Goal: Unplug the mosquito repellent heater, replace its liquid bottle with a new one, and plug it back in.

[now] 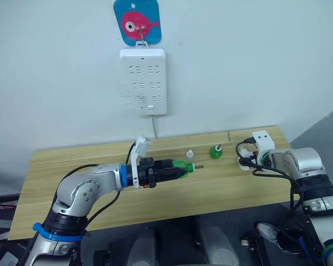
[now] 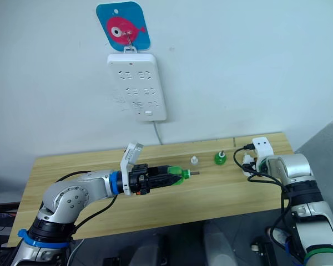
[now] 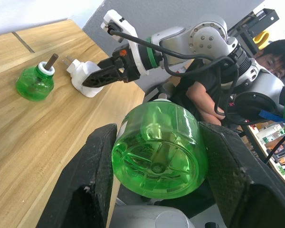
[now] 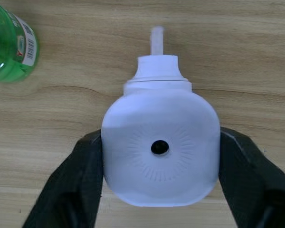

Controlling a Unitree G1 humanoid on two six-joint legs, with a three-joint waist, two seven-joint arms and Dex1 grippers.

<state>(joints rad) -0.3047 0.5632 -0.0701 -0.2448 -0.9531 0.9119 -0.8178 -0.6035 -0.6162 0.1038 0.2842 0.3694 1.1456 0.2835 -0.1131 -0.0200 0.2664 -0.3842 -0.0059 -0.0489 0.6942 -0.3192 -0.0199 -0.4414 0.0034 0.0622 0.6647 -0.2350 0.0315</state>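
Heater clamped between right gripper jaws: we see vent face and neck; prongs hidden behind body, lower edge near frame bottom. Both finger bases cut off by frame edge.

Held bottle between left gripper jaws: we see base only; neck and wick hidden beyond it.

Second bottle beside right jaws: cropped at corner, label print too small for us to read.

Small white cap on table: too small to identify.
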